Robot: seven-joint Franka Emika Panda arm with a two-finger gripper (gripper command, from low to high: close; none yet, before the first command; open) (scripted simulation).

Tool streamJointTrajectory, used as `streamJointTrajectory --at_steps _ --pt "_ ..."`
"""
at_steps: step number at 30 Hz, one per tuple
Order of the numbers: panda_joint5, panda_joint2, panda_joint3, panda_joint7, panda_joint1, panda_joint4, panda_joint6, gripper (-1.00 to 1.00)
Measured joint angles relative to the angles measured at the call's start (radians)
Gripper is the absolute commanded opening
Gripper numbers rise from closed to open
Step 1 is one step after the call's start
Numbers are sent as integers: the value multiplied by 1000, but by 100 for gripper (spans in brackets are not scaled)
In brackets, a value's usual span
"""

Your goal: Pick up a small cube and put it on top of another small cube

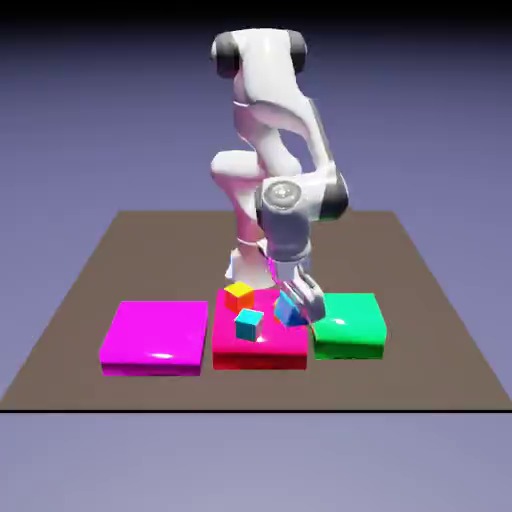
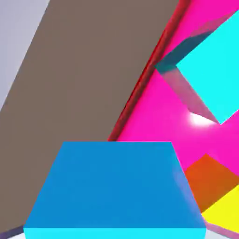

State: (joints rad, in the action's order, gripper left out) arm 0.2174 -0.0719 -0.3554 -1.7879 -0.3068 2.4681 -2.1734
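Gripper [image 1: 297, 303] is clamped on the small cube [image 1: 289, 312], holding it tilted and lifted above the right edge of the pink-red block [image 1: 258, 350], near the counter's [image 1: 80, 290] front edge. On that block sit a paler cyan cube [image 1: 248, 323] and a yellow-topped cube [image 1: 238, 295].

A brown table [image 1: 420, 330] bears magenta [image 1: 155, 335], pink-red [image 1: 262, 345] and green blocks [image 1: 350, 325].
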Motion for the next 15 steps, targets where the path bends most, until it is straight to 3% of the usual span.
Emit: streamJointTrajectory --at_steps 10,15 --pt "103 -362 332 395 -10 248 193 -100" --pt "126 -295 354 425 7 334 49 -100"
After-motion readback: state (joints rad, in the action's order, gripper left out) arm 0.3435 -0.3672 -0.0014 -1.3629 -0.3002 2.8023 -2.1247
